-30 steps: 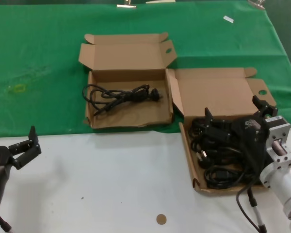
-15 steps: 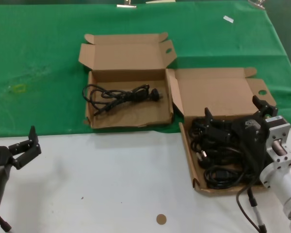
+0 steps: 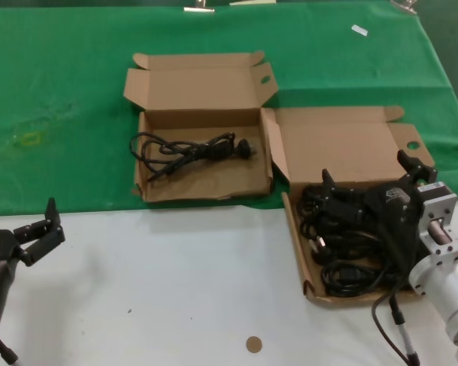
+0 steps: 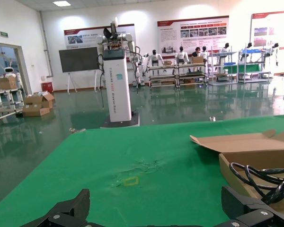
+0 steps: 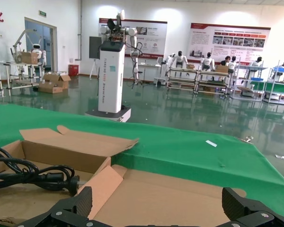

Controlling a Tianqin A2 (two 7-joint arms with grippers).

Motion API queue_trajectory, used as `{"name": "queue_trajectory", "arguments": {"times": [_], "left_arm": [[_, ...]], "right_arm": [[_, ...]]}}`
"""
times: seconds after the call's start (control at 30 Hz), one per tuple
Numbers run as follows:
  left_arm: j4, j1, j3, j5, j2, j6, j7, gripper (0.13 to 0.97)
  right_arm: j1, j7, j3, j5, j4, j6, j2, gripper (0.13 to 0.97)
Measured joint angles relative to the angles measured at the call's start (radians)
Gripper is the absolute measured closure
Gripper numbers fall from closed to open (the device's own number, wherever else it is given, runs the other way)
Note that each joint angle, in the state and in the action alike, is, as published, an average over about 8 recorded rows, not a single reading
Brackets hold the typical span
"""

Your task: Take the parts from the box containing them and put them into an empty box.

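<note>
Now, right tool (image 3: 370, 179): spread wide, released, low over the coiled black parts (image 3: 343, 240) in the smooth-rimmed box (image 3: 294, 229)
Left tool (image 3: 42, 229): open, idle above the counter (image 3: 183, 290)

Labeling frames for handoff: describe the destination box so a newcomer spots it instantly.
On the green cloth covering the far half of the table sit two open cardboard boxes. Take the farther, more central one, away from the right gripper. It holds a single coiled black cord, while its neighbour is packed with cords.
</note>
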Motion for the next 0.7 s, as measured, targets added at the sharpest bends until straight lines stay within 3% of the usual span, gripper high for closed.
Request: {"name": "queue_trajectory", "arguments": {"times": [0.7], "left_arm": [[0.0,0.0,0.0,0.0,0.0,0.0,0.0,0.132]], "right_arm": [[0.0,0.0,0.0,0.0,0.0,0.0,0.0,0.129]]}}
